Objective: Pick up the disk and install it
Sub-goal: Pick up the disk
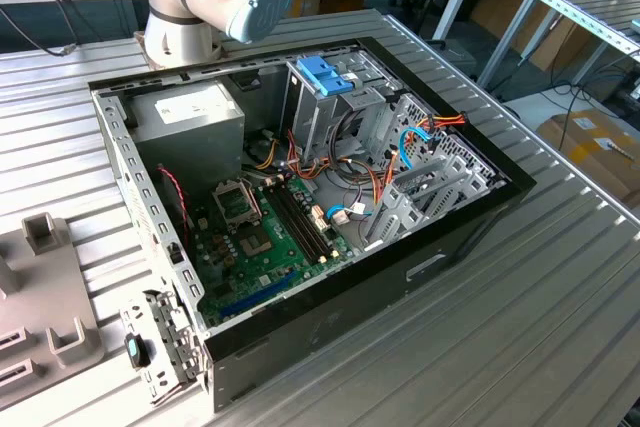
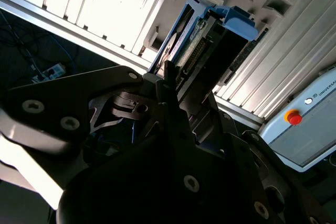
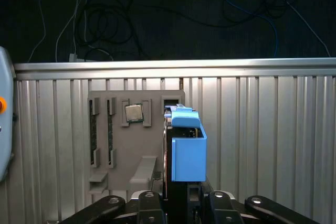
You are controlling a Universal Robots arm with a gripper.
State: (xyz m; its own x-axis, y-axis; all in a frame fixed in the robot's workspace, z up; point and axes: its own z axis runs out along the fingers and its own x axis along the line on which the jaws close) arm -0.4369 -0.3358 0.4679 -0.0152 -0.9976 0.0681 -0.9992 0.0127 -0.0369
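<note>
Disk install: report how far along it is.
Done: the pickup. The pincer is closed on the disk in its light-blue carrier, as both wrist views show. In hand: the disk, held edge-up over the grey fixture. Left: the install itself, since the disk is not in the open computer case.

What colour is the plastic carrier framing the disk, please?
The carrier is light blue; clearest in the first wrist view.
</note>
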